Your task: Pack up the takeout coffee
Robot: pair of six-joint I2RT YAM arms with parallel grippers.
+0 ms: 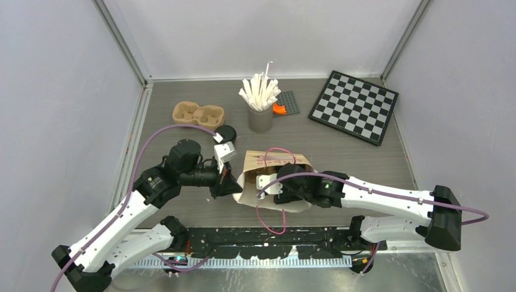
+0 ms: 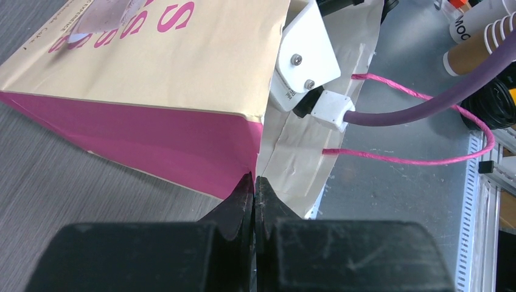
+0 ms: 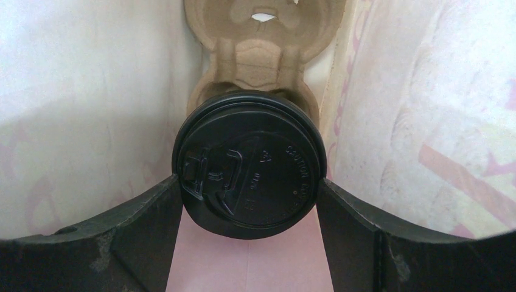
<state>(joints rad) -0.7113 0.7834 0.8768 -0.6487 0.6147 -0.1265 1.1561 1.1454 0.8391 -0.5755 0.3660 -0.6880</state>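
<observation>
Gripping one takeout coffee cup (image 3: 255,152) by its sides, our right gripper (image 3: 249,181) reaches deep inside the paper bag (image 1: 258,161), with the cup poised at the near socket of a pulp tray (image 3: 261,36) lying in there. Our left gripper (image 2: 254,182) is pinched tight on the bag's mouth edge. We worry that letting go off-centre tips the cup (its lid may not seal), or that our fingers snag the bag wall when we pull out. The second cup (image 1: 226,134) stands on the table (image 1: 365,164), just beside a spare tray (image 1: 198,114).
</observation>
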